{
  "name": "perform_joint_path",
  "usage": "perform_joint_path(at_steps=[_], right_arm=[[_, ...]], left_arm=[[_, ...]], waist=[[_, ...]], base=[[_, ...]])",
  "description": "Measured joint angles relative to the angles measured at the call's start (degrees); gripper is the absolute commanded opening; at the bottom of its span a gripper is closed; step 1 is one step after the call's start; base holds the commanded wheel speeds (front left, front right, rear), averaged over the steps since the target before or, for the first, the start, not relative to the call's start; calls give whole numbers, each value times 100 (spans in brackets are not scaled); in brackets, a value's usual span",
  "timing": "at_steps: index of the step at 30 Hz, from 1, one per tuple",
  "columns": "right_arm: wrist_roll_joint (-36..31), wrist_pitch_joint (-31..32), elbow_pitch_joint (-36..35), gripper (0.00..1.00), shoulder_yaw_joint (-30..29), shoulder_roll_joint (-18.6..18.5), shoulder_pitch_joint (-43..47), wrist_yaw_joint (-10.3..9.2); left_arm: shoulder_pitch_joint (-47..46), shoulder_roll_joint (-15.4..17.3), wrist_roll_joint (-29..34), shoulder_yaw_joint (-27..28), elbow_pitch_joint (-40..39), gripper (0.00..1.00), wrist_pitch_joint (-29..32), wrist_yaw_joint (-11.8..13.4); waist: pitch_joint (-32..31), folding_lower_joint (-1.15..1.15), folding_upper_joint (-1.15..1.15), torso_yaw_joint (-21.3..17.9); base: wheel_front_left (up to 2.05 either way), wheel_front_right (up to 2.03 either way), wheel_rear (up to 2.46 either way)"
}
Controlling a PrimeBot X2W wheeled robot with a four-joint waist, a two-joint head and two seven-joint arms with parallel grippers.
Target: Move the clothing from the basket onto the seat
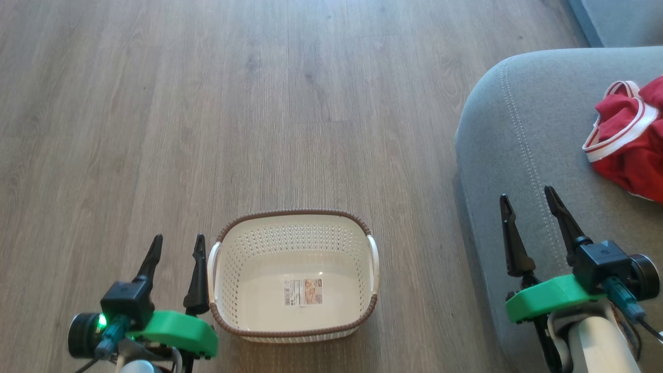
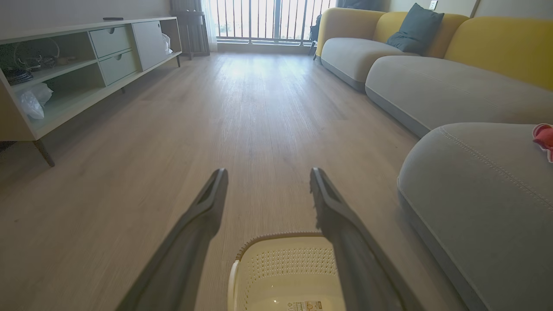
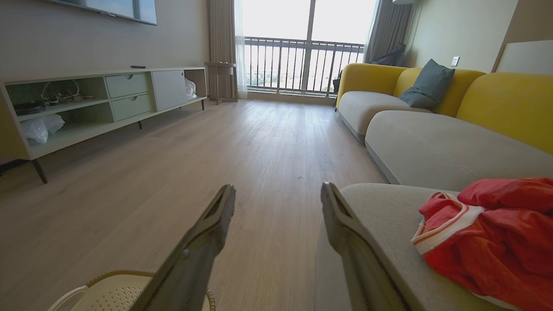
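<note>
Wide open, empty: left gripper [image 1: 178,238], right gripper [image 1: 526,193]. Red fabric clothing [image 1: 629,155] on grey upholstered seat [image 1: 518,129]; stray right-arm sweep could dislodge it.

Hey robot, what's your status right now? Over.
Open and empty: left pincer, right pincer. Red clothing lying on the grey seat; basket holds just its paper label. Nothing in the way.
</note>
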Motion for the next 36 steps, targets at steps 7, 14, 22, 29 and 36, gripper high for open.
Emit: perform_joint_path(at_steps=[7, 14, 22, 29, 36], right_arm=[[-10, 0, -1, 100, 34, 0, 0, 0], [-8, 1, 523, 0, 42, 0, 240, 1], [506, 108, 637, 0, 42, 0, 377, 1], [1033, 198, 638, 0, 37, 0, 358, 1], [1555, 311, 642, 0, 27, 0, 341, 1]], left_arm=[[10, 0, -124, 36, 84, 100, 0, -55], [201, -1, -166, -37, 619, 0, 9, -57], [324, -3, -617, -26, 744, 0, 157, -103], [312, -3, -1084, -2, 744, 0, 263, -148], [240, -3, -1544, 86, 742, 0, 365, -164]], waist=[[-53, 0, 0, -18], [-69, 0, 0, -26], [-77, 0, 0, -22], [-84, 0, 0, -18], [-91, 1, 0, -15]], base=[[0, 0, 0], [0, 0, 0], [0, 0, 0], [0, 0, 0], [0, 0, 0]])
